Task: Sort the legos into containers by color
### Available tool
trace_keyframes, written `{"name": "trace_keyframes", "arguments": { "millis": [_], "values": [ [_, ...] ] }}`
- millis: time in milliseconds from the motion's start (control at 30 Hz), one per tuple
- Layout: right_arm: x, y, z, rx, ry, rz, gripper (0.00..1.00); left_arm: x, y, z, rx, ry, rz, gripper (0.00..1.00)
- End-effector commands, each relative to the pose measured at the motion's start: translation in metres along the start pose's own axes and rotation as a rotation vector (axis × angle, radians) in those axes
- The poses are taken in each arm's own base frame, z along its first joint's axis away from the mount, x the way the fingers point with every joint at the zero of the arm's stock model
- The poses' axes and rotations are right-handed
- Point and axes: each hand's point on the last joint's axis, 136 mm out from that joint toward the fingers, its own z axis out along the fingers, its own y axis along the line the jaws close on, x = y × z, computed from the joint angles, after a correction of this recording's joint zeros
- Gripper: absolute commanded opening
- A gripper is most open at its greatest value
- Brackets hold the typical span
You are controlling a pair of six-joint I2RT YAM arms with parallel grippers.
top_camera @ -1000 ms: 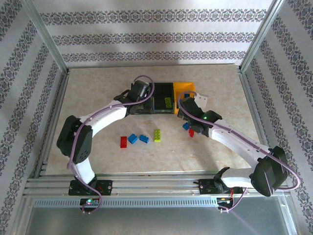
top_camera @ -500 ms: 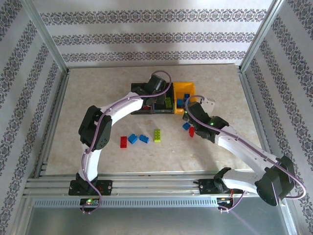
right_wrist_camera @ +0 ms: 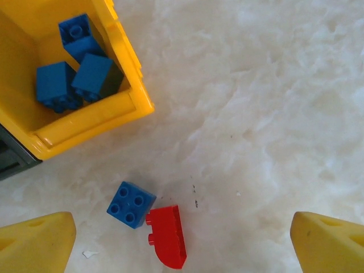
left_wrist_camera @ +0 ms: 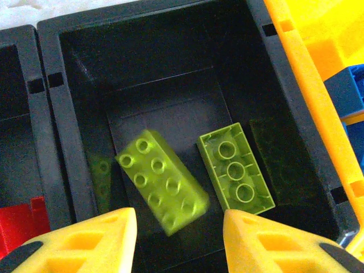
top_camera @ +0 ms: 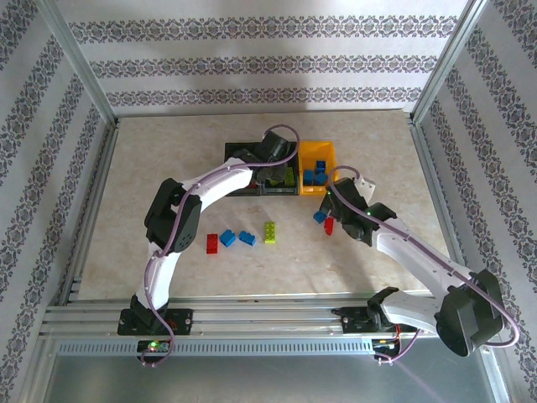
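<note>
The containers stand in a row: a black bin [top_camera: 237, 154], a middle black bin [top_camera: 280, 189] and a yellow bin [top_camera: 322, 151]. My left gripper [left_wrist_camera: 179, 242] hovers open over the middle black bin [left_wrist_camera: 68, 131]. Below it a lime brick [left_wrist_camera: 163, 181] lies blurred beside a second lime brick [left_wrist_camera: 235, 169] that is upside down. My right gripper [right_wrist_camera: 185, 247] hangs wide open above a blue brick [right_wrist_camera: 131, 203] and a red brick [right_wrist_camera: 166, 236] on the table. The yellow bin [right_wrist_camera: 91, 122] holds three blue bricks [right_wrist_camera: 96, 77].
On the table in front of the bins lie a red brick [top_camera: 213, 243], two blue bricks [top_camera: 227, 238] and a lime brick [top_camera: 270, 231]. A red brick [left_wrist_camera: 20, 222] sits in the left black bin. Metal frame rails border the table.
My left gripper swung right from the left bin to over the middle bin and opened, letting a lime brick drop in. My right gripper drew back from the yellow bin.
</note>
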Motion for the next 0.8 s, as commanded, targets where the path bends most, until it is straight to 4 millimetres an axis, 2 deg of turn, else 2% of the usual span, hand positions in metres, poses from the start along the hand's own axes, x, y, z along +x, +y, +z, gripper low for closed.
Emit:
{"name": "trace_keyframes", "arguments": {
  "millis": [0, 133, 267, 433, 533, 733, 767],
  "values": [
    [0.013, 0.011, 0.010, -0.060, 0.086, -0.020, 0.91, -0.007, -0.008, -0.010, 0.010, -0.007, 0.009, 0.45],
    [0.021, 0.019, 0.019, -0.076, 0.156, -0.075, 0.86, -0.013, -0.009, -0.023, 0.026, -0.027, -0.005, 0.46],
    [0.026, 0.023, 0.028, -0.075, 0.204, -0.120, 0.84, -0.020, -0.008, -0.044, 0.044, -0.068, -0.023, 0.51],
    [0.023, 0.034, 0.034, -0.099, 0.226, -0.154, 0.80, -0.022, -0.003, -0.070, 0.063, -0.118, -0.053, 0.60],
    [0.020, 0.041, 0.038, -0.108, 0.228, -0.184, 0.80, -0.021, 0.004, -0.087, 0.061, -0.155, -0.071, 0.70],
    [0.017, 0.054, 0.052, -0.107, 0.258, -0.255, 0.78, -0.008, 0.026, -0.116, 0.025, -0.220, -0.115, 1.00],
    [0.018, 0.055, 0.055, -0.105, 0.266, -0.263, 0.78, -0.006, 0.031, -0.120, 0.016, -0.233, -0.123, 1.00]
  ]
}}
